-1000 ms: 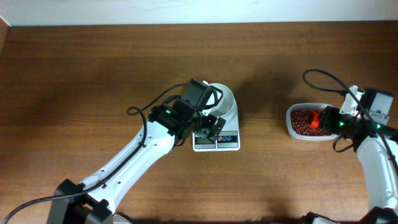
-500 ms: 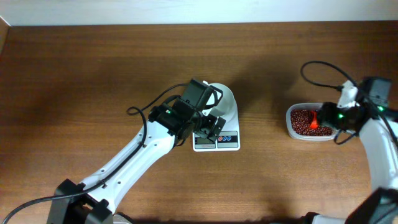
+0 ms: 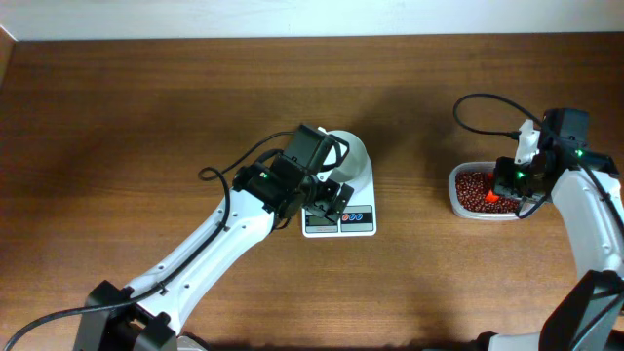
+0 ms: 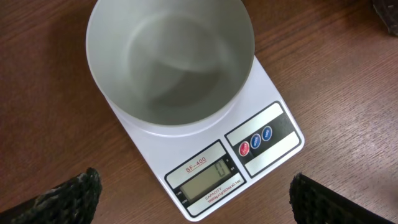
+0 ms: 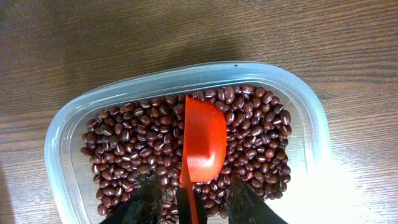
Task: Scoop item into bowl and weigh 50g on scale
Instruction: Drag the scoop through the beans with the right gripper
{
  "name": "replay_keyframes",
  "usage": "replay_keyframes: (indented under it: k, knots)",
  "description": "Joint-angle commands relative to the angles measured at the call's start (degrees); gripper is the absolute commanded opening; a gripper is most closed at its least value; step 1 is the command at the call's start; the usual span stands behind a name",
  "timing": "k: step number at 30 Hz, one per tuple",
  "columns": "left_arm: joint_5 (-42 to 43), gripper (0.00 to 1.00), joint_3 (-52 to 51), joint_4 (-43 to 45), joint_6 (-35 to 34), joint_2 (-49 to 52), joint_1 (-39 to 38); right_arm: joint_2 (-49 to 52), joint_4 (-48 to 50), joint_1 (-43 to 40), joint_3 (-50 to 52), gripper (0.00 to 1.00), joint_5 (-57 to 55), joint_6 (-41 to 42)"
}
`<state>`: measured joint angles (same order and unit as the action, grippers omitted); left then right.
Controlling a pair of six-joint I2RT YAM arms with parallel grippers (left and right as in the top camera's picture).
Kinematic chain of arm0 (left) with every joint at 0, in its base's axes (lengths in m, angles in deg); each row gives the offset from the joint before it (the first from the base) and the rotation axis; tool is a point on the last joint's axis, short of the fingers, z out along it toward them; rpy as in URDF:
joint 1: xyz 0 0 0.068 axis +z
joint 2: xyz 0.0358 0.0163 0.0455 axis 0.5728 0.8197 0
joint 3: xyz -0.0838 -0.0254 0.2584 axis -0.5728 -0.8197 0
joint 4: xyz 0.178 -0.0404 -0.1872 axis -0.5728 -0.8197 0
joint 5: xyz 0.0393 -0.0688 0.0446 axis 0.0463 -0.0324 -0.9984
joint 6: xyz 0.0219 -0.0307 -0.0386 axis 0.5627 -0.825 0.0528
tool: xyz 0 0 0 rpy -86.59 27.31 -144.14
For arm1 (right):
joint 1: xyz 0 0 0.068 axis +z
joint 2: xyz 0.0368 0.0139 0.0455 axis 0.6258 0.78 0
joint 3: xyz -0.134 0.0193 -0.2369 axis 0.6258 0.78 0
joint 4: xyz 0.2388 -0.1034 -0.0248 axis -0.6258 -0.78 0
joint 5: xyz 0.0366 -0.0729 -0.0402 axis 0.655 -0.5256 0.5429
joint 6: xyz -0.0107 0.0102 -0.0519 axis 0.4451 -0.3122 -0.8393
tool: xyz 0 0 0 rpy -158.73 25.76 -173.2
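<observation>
The empty white bowl (image 4: 169, 59) (image 3: 353, 156) sits on the white scale (image 4: 261, 134) (image 3: 339, 220), whose display reads 0. My left gripper (image 4: 200, 202) (image 3: 328, 201) hovers open over the scale's front edge, fingers wide apart and holding nothing. The item is a heap of dark reddish-brown beans (image 5: 124, 143) (image 3: 470, 187) in a clear plastic tub (image 5: 186, 74). A red scoop (image 5: 202, 140) (image 3: 490, 198) lies on the beans. My right gripper (image 5: 194, 202) (image 3: 507, 185) is low over the tub. Its fingers (image 5: 146, 199) stand either side of the scoop's handle with gaps showing.
The clear tub (image 3: 456, 195) stands at the table's right side, well apart from the scale at the centre. The left arm (image 3: 214, 244) reaches diagonally from the lower left. A black cable (image 3: 483, 109) loops behind the right wrist.
My right wrist has turned a little at the tub's right side, over the scoop handle, and its jaws have narrowed. The left arm, bowl and scale have not moved.
</observation>
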<state>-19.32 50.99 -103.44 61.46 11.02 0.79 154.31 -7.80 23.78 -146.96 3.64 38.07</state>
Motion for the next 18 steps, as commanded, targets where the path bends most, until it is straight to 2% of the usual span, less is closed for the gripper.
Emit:
replay_keyframes:
  k: [1,7,14,15,16,18]
  knots:
    - [-0.3,0.99,-0.4,-0.2,0.9,-0.1,0.2,1.9,0.3,-0.2,-1.0,0.3,0.8,-0.2]
    - [-0.3,0.99,-0.4,-0.6,0.9,-0.1,0.2,2.9,1.4,-0.5,-1.1,0.19,1.7,-0.2]
    - [-0.3,0.99,-0.4,-0.7,0.9,-0.1,0.2,2.9,1.4,-1.2,-1.1,0.12,3.4,-0.2]
    - [-0.3,0.99,-0.4,-0.7,0.9,-0.1,0.2,2.9,1.4,-1.2,-1.1,0.1,3.4,-0.2]
    - [-0.3,0.99,-0.4,-0.7,0.9,-0.1,0.2,2.9,1.4,-1.2,-1.1,0.04,3.3,-0.2]
    - [-0.3,0.99,-0.4,-0.7,0.9,-0.1,0.2,2.9,1.3,-1.2,-1.1,0.04,3.3,-0.2]
